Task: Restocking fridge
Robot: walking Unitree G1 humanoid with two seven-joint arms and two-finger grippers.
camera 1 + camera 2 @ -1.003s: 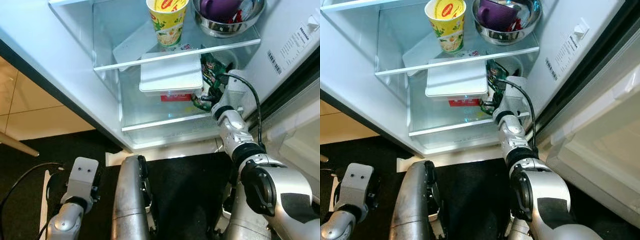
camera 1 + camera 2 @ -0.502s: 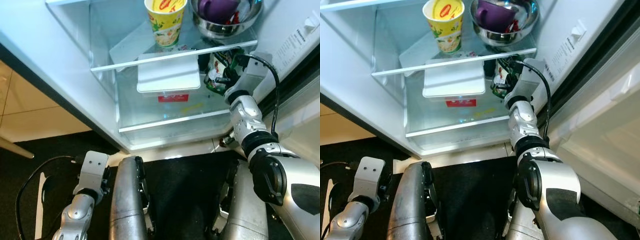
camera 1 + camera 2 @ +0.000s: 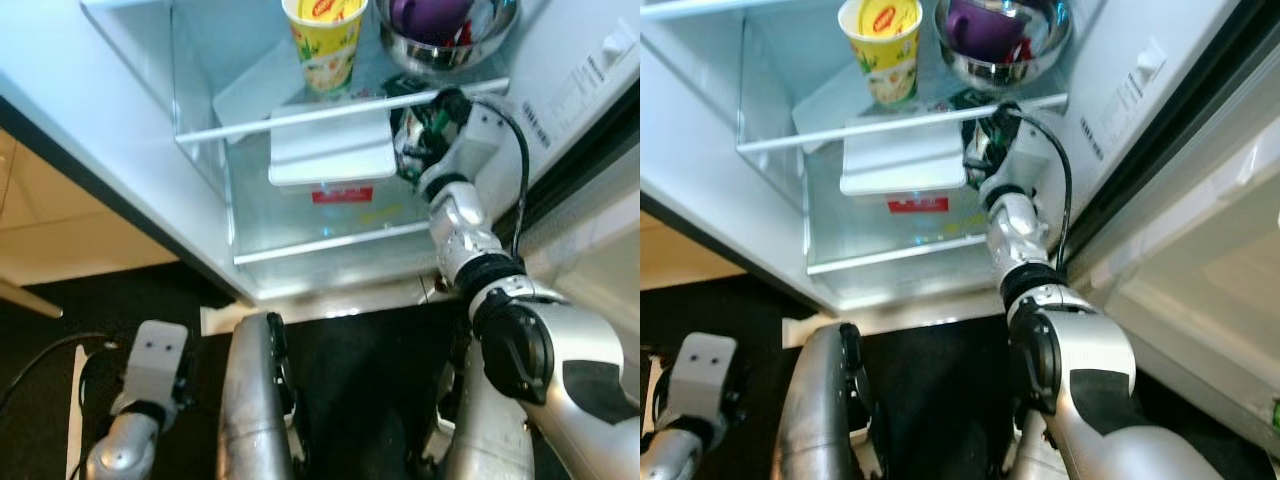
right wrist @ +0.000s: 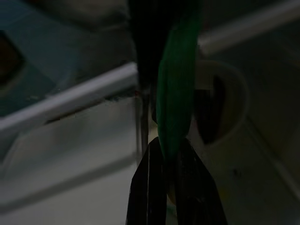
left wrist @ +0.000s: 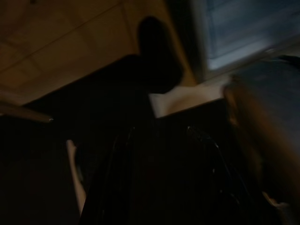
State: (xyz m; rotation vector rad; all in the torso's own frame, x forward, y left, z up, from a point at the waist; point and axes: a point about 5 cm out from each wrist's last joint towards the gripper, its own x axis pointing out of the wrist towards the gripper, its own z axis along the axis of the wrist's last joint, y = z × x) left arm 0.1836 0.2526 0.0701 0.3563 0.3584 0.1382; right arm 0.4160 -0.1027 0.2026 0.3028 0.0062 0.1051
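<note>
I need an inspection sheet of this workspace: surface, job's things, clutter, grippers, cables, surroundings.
Surface: clear glass fridge shelves, white fridge interior.
Job's things: green snack packet pinched in the right gripper, beside the flat white lidded box on the lower shelf.
Clutter: yellow noodle cup and steel bowl with purple item on the upper shelf.
Grippers: right gripper at shelf edge, shut on the packet; left gripper idle, low.
Cables: black cable looping along the right wrist.
Surroundings: beige floor tiles, dark mat.

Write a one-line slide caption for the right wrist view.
Right gripper fingers pinch a green packet inside the fridge, beside the white shelf edge.
</note>
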